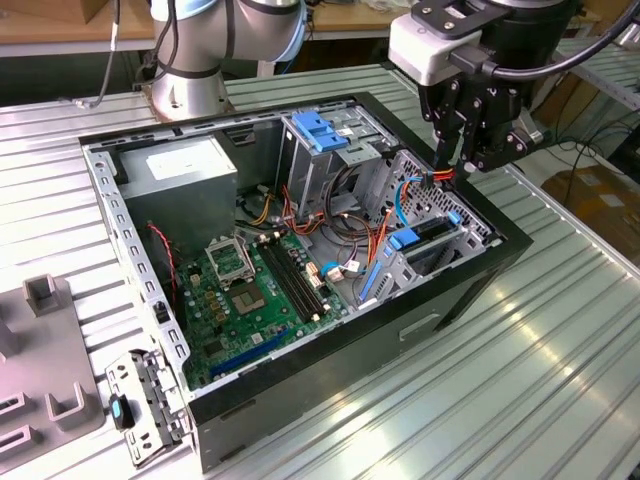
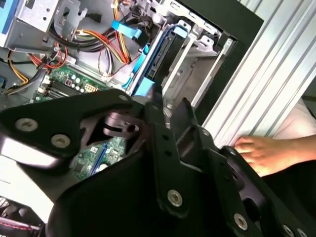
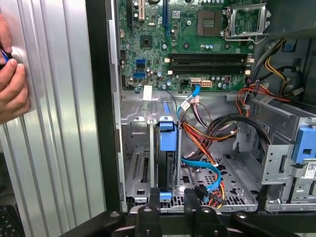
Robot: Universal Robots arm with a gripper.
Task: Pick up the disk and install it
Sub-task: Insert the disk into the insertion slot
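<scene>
The disk (image 1: 428,233) stands on edge in a slot of the metal drive bay (image 1: 420,265), at the corner of the open computer case on the exterior view's right. Its blue rail faces up. In both wrist views the disk (image 3: 168,148) (image 2: 167,52) is a dark slab with a blue strip between bay walls. My gripper (image 1: 460,158) hangs just above that corner of the case. Its two black fingertips (image 3: 154,198) are apart, closing, with nothing between them. The gripper (image 3: 172,198) (image 2: 170,112) is straight over the disk and clear of it.
Orange, red and blue cables (image 3: 207,173) lie beside the bay. A cage with a blue top (image 1: 325,135), a grey power supply (image 1: 190,175) and the motherboard (image 1: 250,290) fill the case. A person's hand (image 3: 12,84) (image 2: 266,153) rests on the ribbed table. A bracket (image 1: 145,405) lies outside.
</scene>
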